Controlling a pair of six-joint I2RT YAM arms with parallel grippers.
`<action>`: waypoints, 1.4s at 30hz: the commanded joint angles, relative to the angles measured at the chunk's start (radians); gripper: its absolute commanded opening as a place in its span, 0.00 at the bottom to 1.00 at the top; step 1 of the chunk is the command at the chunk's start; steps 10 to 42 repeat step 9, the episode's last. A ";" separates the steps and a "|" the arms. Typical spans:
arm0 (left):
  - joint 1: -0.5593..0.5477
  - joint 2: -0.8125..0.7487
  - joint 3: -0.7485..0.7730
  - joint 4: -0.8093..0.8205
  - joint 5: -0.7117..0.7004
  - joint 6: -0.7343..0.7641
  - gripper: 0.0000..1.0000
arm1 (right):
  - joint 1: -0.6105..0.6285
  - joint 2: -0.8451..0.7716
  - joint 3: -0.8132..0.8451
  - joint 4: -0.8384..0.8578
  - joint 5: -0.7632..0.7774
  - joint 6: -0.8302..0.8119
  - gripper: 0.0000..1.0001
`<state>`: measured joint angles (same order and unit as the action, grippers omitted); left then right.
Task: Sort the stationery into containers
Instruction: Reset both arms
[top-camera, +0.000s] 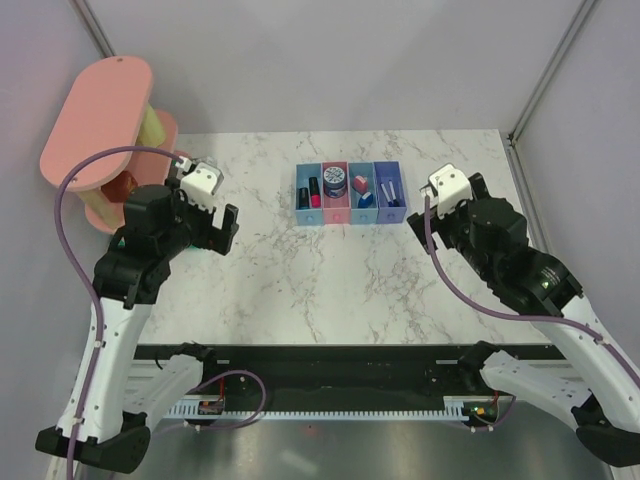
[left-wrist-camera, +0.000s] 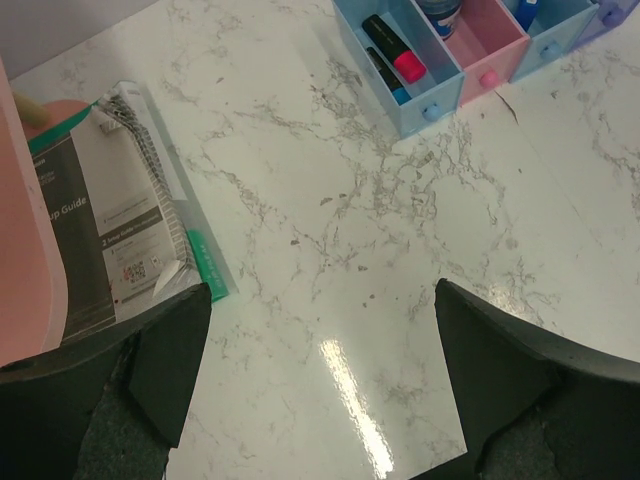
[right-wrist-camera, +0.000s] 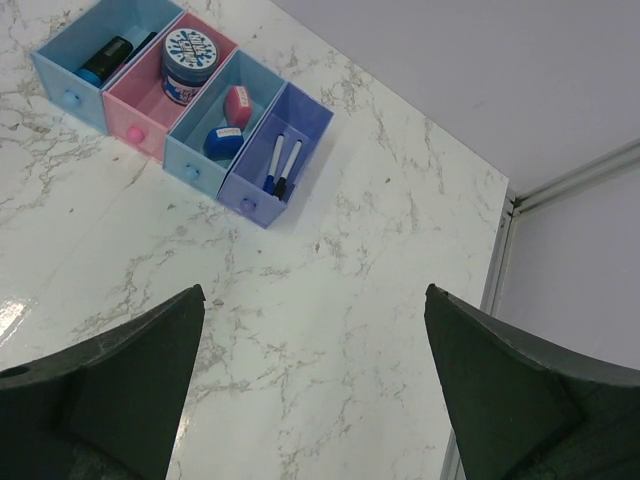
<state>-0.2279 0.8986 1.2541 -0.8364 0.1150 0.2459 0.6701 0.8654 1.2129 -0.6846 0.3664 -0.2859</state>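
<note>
Four joined bins (top-camera: 350, 215) stand in a row at the table's back middle. The left light blue bin (right-wrist-camera: 60, 80) holds black markers (right-wrist-camera: 105, 60) with pink and blue caps. The pink bin (right-wrist-camera: 140, 110) holds the round blue roll (right-wrist-camera: 190, 55). The second light blue bin (right-wrist-camera: 190, 155) holds the pink eraser (right-wrist-camera: 238, 103) and the blue wedge (right-wrist-camera: 220, 140). The purple bin (right-wrist-camera: 255, 190) holds two thin pens (right-wrist-camera: 282, 165). My left gripper (top-camera: 208, 232) (left-wrist-camera: 322, 300) is open and empty, left of the bins. My right gripper (top-camera: 440, 212) (right-wrist-camera: 313, 300) is open and empty, right of them.
A pink tiered shelf tower (top-camera: 100, 120) stands at the back left. A spiral-bound booklet (left-wrist-camera: 110, 220) with a green strip (left-wrist-camera: 207, 265) lies on the table beside it. A metal frame post (right-wrist-camera: 500, 250) runs along the table's right edge.
</note>
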 joint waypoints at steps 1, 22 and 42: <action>0.016 -0.013 -0.039 0.005 0.017 -0.046 1.00 | -0.003 -0.020 -0.019 0.014 -0.013 0.022 0.98; 0.021 0.010 -0.019 0.013 0.023 -0.057 1.00 | -0.003 -0.032 -0.035 0.017 0.000 0.005 0.98; 0.021 0.010 -0.019 0.013 0.023 -0.057 1.00 | -0.003 -0.032 -0.035 0.017 0.000 0.005 0.98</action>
